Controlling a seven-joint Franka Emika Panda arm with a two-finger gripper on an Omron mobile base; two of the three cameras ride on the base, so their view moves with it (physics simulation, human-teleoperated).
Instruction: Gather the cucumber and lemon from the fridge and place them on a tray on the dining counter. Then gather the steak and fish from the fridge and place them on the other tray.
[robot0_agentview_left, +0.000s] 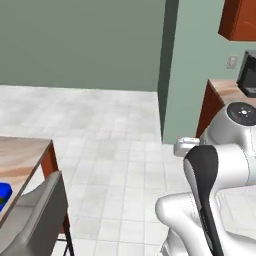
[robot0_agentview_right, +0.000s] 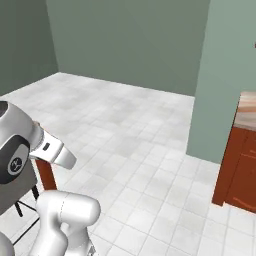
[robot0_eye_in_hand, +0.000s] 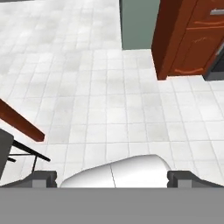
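- Left base view: the table (robot0_agentview_left: 22, 157) at lower left carries a blue object (robot0_agentview_left: 4, 194) at the frame edge, identity undetermined; a grey chair (robot0_agentview_left: 37, 212) stands against it. Tiled floor (robot0_agentview_left: 115, 150) open ahead.
- Right base view: wood cabinet (robot0_agentview_right: 242, 165) at right, wall corner (robot0_agentview_right: 215, 75) beside it.
- Hand view: hand (robot0_eye_in_hand: 112, 178) fully spread, holding nothing. Cucumber, lemon, steak and fish unsighted, presumably in the fridge; judged: cucumber firm, take mid-length; fish slippery.

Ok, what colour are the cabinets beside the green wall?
Reddish-brown wood, clearest on the cabinet in the hand view.
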